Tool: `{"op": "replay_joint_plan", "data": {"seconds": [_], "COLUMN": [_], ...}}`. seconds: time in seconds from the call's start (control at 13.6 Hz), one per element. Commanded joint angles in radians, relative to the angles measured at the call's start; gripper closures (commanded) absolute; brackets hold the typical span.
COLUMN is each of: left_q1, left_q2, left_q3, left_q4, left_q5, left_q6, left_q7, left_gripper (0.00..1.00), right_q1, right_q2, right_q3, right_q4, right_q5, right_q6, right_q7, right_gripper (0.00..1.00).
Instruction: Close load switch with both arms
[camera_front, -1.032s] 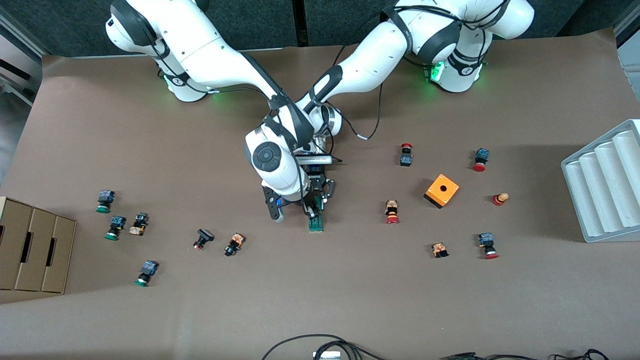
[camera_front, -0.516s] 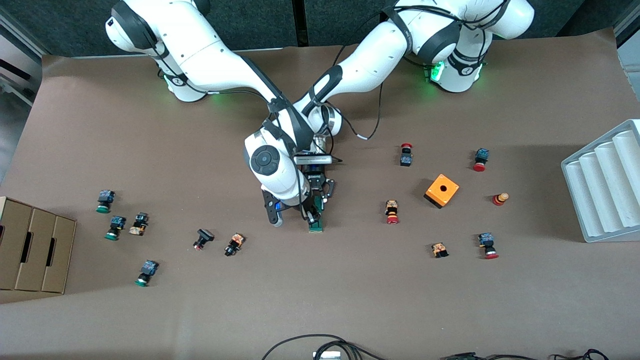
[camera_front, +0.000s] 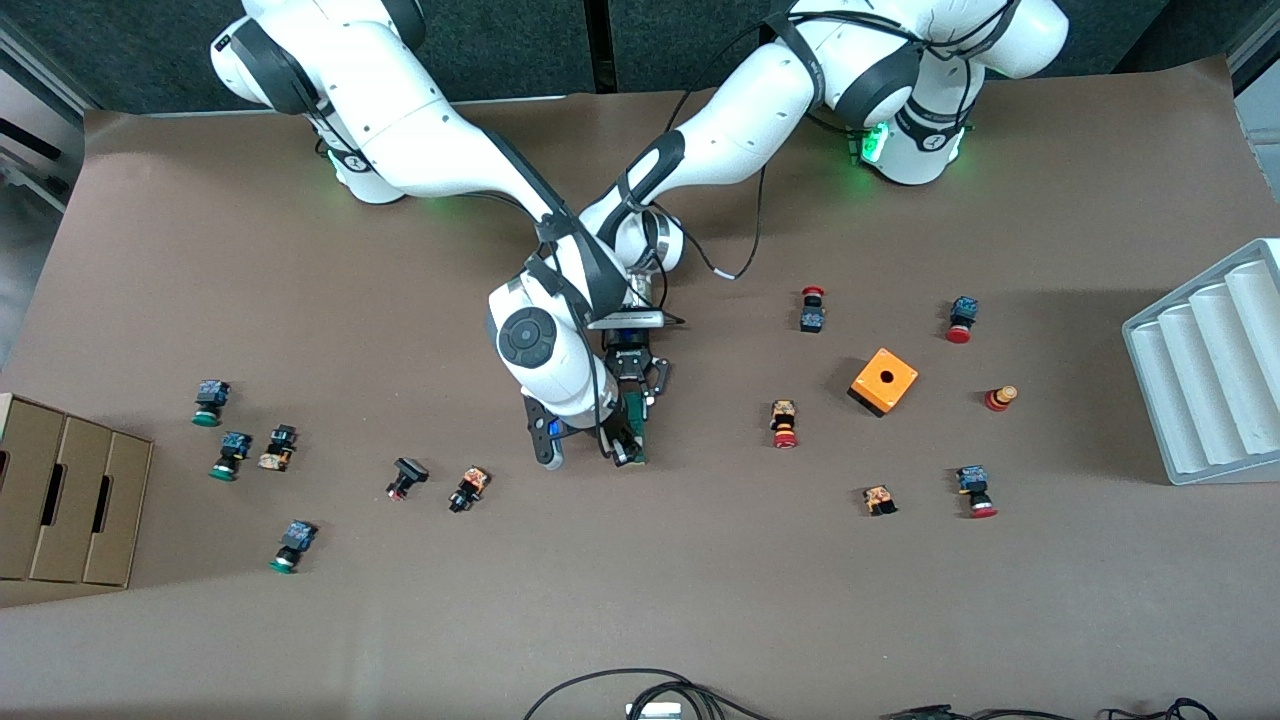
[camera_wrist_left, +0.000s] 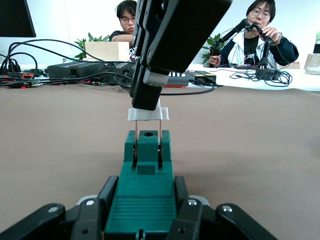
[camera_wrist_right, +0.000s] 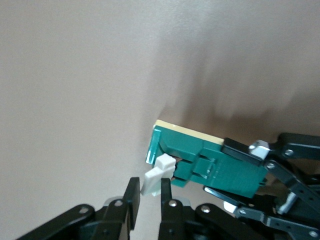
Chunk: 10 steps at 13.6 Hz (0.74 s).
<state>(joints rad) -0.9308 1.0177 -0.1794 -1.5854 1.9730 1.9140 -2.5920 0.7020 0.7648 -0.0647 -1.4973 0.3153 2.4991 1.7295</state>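
Front view: you see load switch (camera_front: 634, 432) mid-table on brown paper cover (camera_front: 700, 600), both wrists crowding over it; orange cube (camera_front: 884, 380) sits toward left arm's end.

Left wrist view: your left gripper (camera_wrist_left: 145, 220) clamps green body; right gripper (camera_wrist_left: 150, 97) pinches white tab (camera_wrist_left: 147, 114) above it; two people at desk in room.

Right wrist view: fingers (camera_wrist_right: 131, 202) nearly closed on tab, switch lying flat.

From the front I mostly lose the load switch (camera_front: 634, 428) under the right arm's wrist; the grey ridged tray (camera_front: 1210, 370) and cardboard box (camera_front: 60, 490) run off-frame.
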Motion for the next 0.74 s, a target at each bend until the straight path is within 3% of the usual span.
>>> {"op": "replay_joint_plan", "data": {"seconds": [0.0,0.66], "left_q1": [-0.002,0.0], "left_q2": [0.009,0.009], "left_q3": [-0.002,-0.002], "left_q4": [0.004,0.004], "left_q5": [0.004,0.004], "left_q6": [-0.023,-0.023], "left_q7": [-0.014,-0.014], "left_gripper": [0.48,0.49], "right_q1": [-0.004,-0.016], "right_q2": [0.053,0.082], "right_q3": [-0.001,-0.003], "right_q4": [0.065,0.072], "right_q5": [0.027,0.025], "right_q6": [-0.005,0.006], "right_q7": [-0.001,-0.002], "right_gripper": [0.77,0.76]}}
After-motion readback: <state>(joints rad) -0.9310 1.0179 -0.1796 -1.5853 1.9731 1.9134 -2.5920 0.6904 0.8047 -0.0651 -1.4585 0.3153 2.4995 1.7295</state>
